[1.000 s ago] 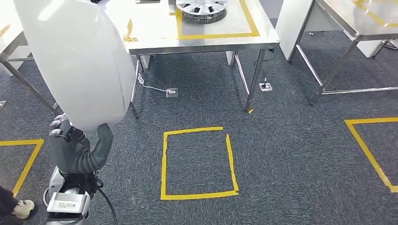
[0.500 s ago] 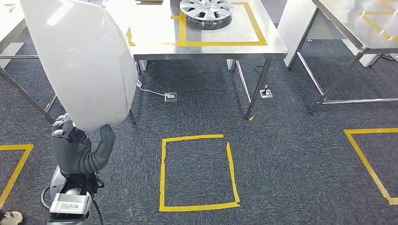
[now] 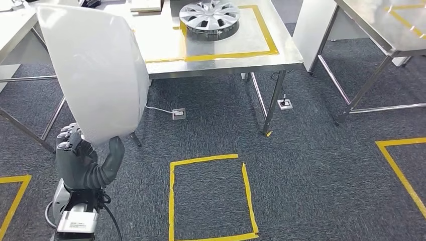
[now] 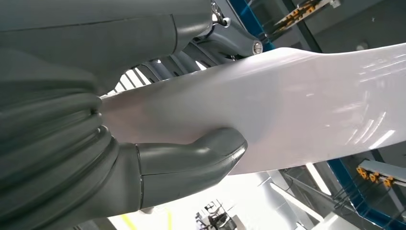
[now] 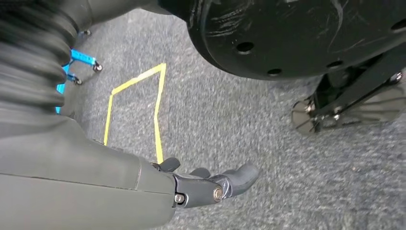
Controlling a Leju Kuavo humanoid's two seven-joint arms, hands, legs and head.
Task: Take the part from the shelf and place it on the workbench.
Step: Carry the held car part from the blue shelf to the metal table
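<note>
The big white part (image 3: 95, 75) is being pinched at its lower edge by the left hand (image 3: 83, 160), thumb against fingers, and held upright so it's kept off the carpet. The right hand (image 5: 210, 184) is being hung loose over the floor, fingers slightly apart with nothing in them. Further off, the workbench (image 3: 226, 63) is being approached, a hubcap (image 3: 210, 16) already lying in its taped square.

Head view looks down at carpet (image 3: 311, 165); wrist views sit close behind hands.

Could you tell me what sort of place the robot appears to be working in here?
Probably an industrial workshop or robot test cell: steel workbenches stand on grey carpet, yellow tape squares mark floor stations, and a silver wheel cover lies in a taped zone while the left hand holds a white panel.
</note>
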